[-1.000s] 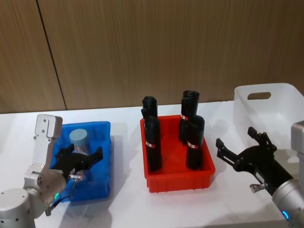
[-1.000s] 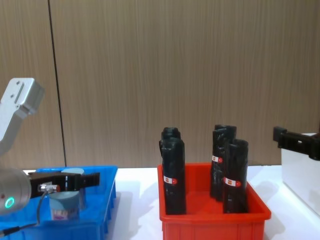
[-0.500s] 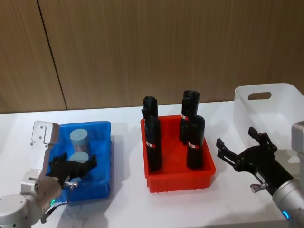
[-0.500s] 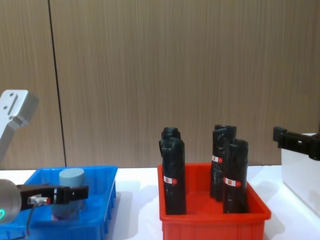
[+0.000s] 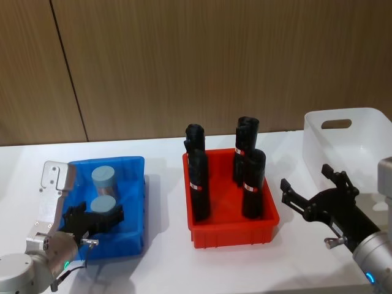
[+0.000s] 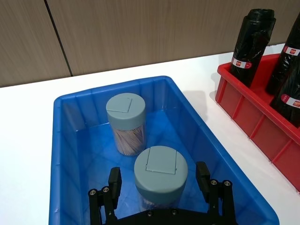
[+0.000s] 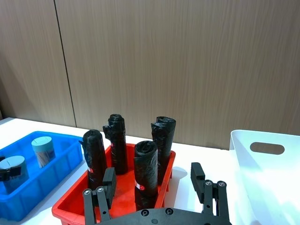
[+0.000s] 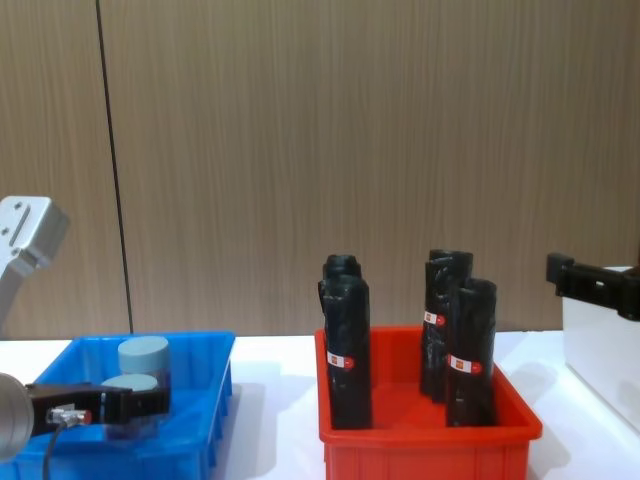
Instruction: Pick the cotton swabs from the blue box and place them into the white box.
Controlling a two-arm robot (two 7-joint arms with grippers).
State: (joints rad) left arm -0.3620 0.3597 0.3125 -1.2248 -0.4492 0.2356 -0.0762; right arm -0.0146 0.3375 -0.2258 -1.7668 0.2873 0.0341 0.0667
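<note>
Brown wood wall [image 5: 184,61] stands behind your white tabletop [image 5: 165,263], with the white box [image 5: 367,153] at its right edge, a red bin [image 5: 233,236] of black rolls [image 5: 197,187] in the middle and the blue box [image 5: 136,202] near the left edge. Your left gripper [image 6: 159,177] sits low in the blue box, spread around the near jar of cotton swabs [image 6: 161,164] without touching it, a second jar [image 6: 125,112] just behind; your right gripper [image 5: 305,179] hangs spread near the white box. You seem to be at the grab step, so next squeeze that jar, lift it over the blue rim and carry it right.
</note>
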